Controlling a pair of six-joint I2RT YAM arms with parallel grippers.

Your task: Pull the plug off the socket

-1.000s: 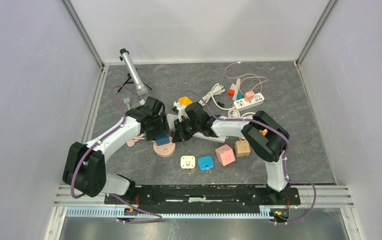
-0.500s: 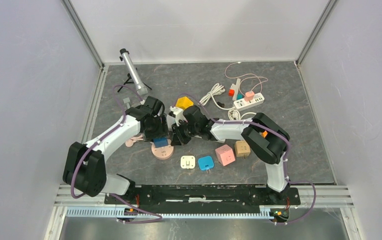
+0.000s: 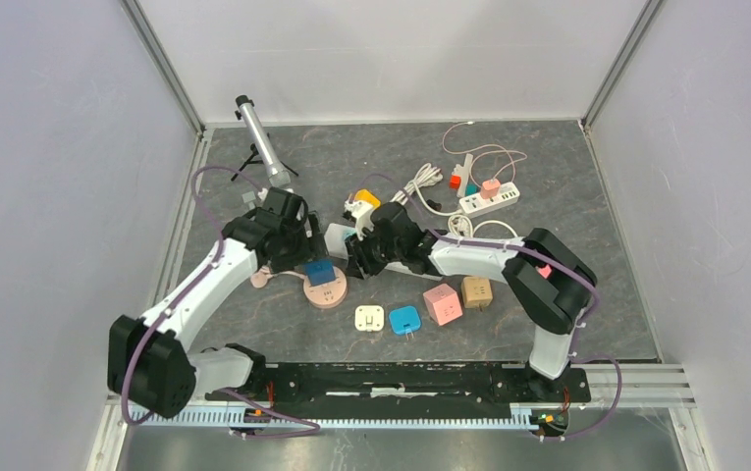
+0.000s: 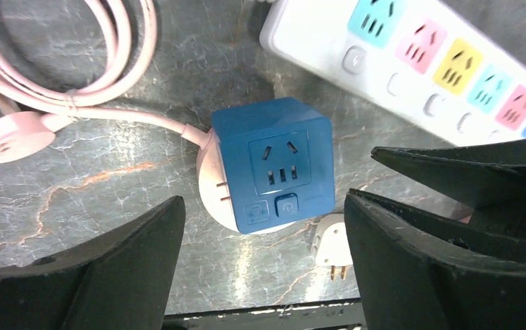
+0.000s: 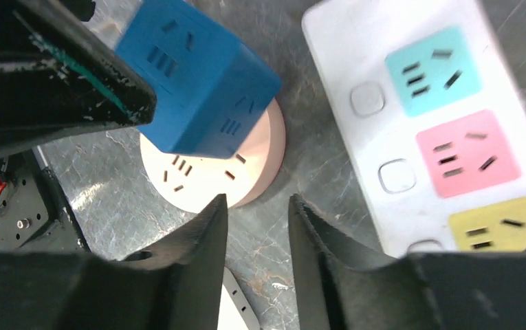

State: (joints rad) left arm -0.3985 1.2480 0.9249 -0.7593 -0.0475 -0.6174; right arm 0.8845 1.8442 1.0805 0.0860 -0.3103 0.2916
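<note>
A blue cube plug (image 3: 320, 273) sits plugged into a round pink socket (image 3: 330, 294) on the dark stone table. In the left wrist view the cube (image 4: 280, 165) lies between and below the fingers of my left gripper (image 4: 265, 203), which is wide open and holds nothing; the socket (image 4: 212, 189) shows under it. My right gripper (image 5: 258, 206) hangs beside the socket (image 5: 212, 172) with a narrow gap between its fingers and nothing in it; the cube (image 5: 191, 82) is up and to the left. In the top view the left gripper (image 3: 293, 250) and the right gripper (image 3: 356, 260) flank the cube.
A white multi-colour power strip (image 4: 397, 62) lies just behind the cube. The socket's pink cable (image 4: 108, 62) coils to the left. A small white plug (image 4: 332, 244), a pink cube (image 3: 442, 302), a tan cube (image 3: 476, 291), a blue adapter (image 3: 404, 319), a tripod (image 3: 258, 137) and a second strip (image 3: 489, 199) lie around.
My left gripper has risen and opened wider. The right arm's elbow has swung out to the right. The cube stays on the socket.
</note>
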